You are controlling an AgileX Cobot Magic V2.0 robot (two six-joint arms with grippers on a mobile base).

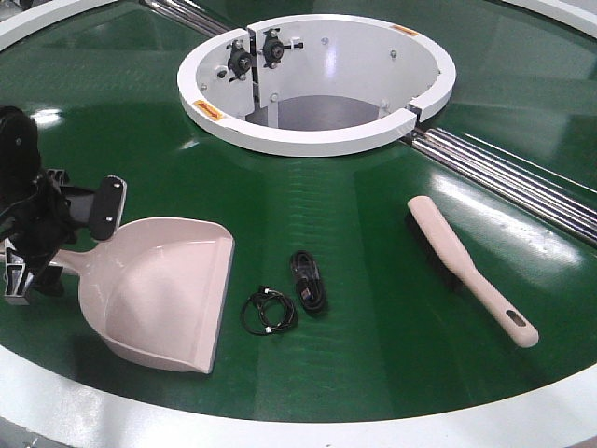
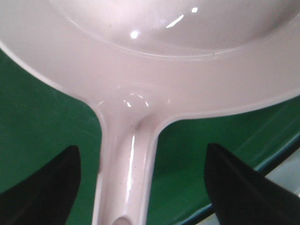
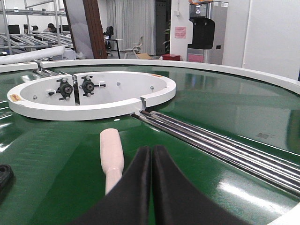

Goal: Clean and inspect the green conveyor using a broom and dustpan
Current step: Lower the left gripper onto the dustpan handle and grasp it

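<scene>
At the far left, the left gripper (image 2: 143, 187) stood low over the green conveyor (image 1: 373, 280), close to its white outer rim (image 1: 280, 425). Its two black fingers (image 2: 42, 190) were spread wide on either side of the dustpan's handle (image 2: 124, 178), with green belt showing in both gaps, so they straddled the handle without touching or holding it. The dustpan (image 1: 163, 289) lay flat on the belt just right of that gripper, hollow side up, with its wide lip to the right and its handle towards the arm. Right of the pan, near it but apart, lay a small coiled black cable (image 1: 269, 310), and just beside that a thicker bundled black cable (image 1: 308, 280). Behind them, mid-belt, sat the white round central hub (image 1: 317, 84), open at the top with two black fittings on its inner wall. From the hub's right side, shiny metal rollers (image 1: 504, 173) ran out across the belt. In front of the rollers and well apart from the cables, the broom (image 1: 466, 271) lay flat and slantwise, dark bristles on its left edge, head towards the hub and slotted handle towards the rim. The right gripper (image 3: 151, 187) showed only in its wrist view, its fingers pressed together with nothing between them, just right of the broom; it did not touch the broom.
</scene>
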